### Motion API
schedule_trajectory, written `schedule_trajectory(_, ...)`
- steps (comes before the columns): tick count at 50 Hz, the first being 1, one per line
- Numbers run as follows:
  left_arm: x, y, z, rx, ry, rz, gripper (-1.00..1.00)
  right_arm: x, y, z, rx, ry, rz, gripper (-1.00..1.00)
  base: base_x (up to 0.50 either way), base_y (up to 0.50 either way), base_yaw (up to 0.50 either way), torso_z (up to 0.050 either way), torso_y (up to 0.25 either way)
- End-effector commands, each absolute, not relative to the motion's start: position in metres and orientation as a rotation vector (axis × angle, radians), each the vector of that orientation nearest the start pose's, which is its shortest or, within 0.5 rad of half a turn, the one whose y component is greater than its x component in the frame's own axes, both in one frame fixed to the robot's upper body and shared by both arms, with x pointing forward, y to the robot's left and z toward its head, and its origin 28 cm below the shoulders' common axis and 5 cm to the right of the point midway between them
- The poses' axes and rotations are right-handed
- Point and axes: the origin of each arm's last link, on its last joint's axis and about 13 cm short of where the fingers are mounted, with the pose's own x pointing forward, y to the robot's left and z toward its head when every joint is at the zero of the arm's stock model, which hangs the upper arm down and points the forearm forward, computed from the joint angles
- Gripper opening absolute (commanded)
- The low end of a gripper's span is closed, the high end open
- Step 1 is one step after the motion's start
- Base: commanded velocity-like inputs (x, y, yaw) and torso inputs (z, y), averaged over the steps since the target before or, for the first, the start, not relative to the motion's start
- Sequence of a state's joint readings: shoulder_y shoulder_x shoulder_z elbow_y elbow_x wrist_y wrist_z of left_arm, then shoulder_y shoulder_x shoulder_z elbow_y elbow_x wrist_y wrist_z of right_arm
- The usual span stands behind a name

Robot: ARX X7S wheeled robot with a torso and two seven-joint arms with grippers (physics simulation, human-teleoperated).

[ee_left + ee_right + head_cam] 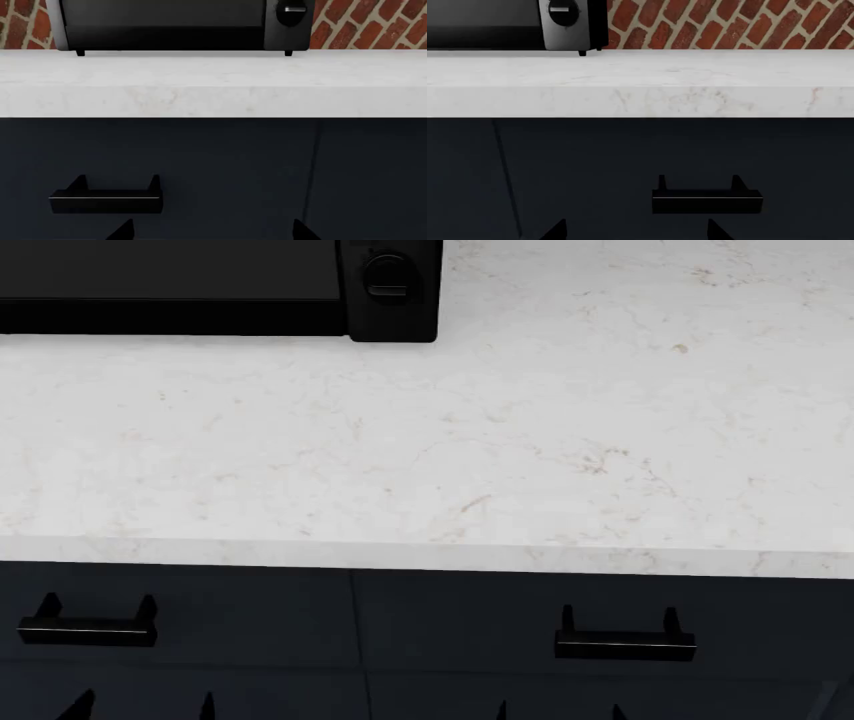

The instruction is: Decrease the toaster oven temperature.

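The matte-black toaster oven (174, 285) stands at the back left of the white counter, its round black knob (387, 275) on the narrow right-hand panel. It also shows in the left wrist view (167, 22) with the knob (291, 11), and in the right wrist view (487, 22) with the knob (562, 11). My left gripper (213, 232) is open and empty, low in front of the navy drawers; its tips show in the head view (143, 708). My right gripper (635, 231) is open and empty at the same height, further right (558, 712). Both are far below and in front of the oven.
A white marble counter (534, 440) runs across, its front edge overhanging dark navy drawers (441, 620). Black bar handles stick out of the drawer fronts on the left (87, 630) and on the right (625, 643). A red brick wall (727, 25) stands behind the counter.
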State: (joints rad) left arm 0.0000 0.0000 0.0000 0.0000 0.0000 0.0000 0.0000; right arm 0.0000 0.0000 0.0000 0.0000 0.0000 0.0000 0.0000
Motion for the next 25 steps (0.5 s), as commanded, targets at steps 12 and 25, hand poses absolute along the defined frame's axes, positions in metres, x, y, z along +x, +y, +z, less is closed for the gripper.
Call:
schedule_trajectory(12,0.208,0.205,0.013,-0.003,-0.001,-0.008,1.0,0.21,-0.094,0.014,0.0,-0.001,0.013,1.0,0.0,0.0,0.0,0.0,0.0)
schedule_trajectory(25,0.207,0.205,0.026,0.0,-0.029,0.007,1.0,0.207,-0.093,0.022,-0.002,-0.023,0.019,1.0,0.0,0.0,0.0,0.0,0.0)
